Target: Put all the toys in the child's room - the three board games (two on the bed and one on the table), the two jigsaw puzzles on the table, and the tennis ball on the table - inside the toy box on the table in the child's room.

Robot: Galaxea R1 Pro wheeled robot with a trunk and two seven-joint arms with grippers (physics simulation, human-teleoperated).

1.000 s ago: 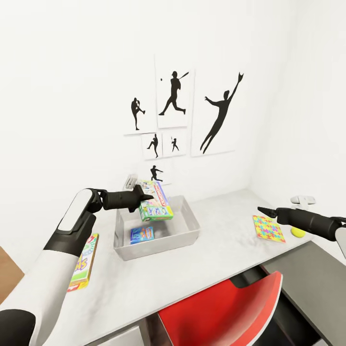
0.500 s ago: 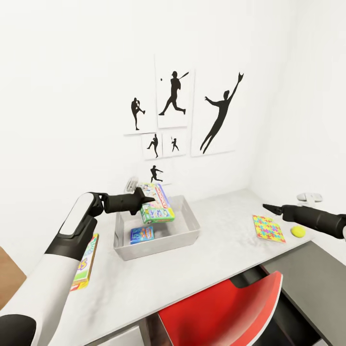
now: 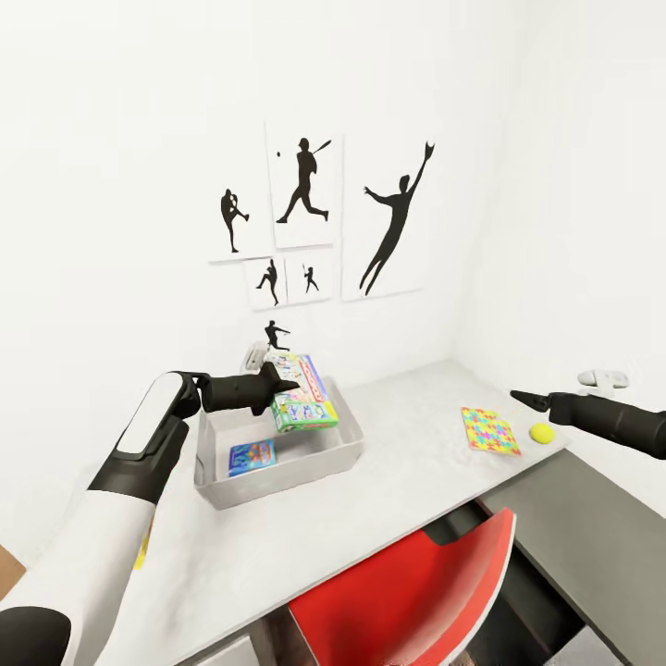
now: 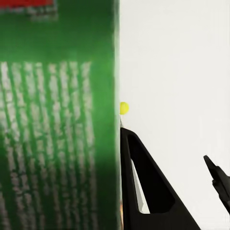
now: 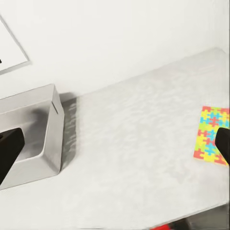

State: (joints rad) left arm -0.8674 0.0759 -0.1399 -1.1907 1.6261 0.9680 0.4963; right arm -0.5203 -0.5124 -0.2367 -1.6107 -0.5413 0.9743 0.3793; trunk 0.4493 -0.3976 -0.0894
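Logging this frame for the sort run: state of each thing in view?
Left hand: shut on green-white board game box, held over the bin.
Green-white board game box: tilted, not yet released.
Light grey toy bin: open-topped.
Small blue game box: flat inside the bin.
Multicoloured puzzle square: flat on the desk.
Yellow-green ball: on the desk.
Right hand: empty.

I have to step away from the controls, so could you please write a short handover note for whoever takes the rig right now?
Left gripper: shut on the green-white board game, held above the toy box.
Right gripper: open, empty, hovering above the table near the jigsaw puzzle and tennis ball.
Done: small blue board game lies in the box.
Left: release the green-white game into the box, then the visible puzzle, the ball and the remaining toys.
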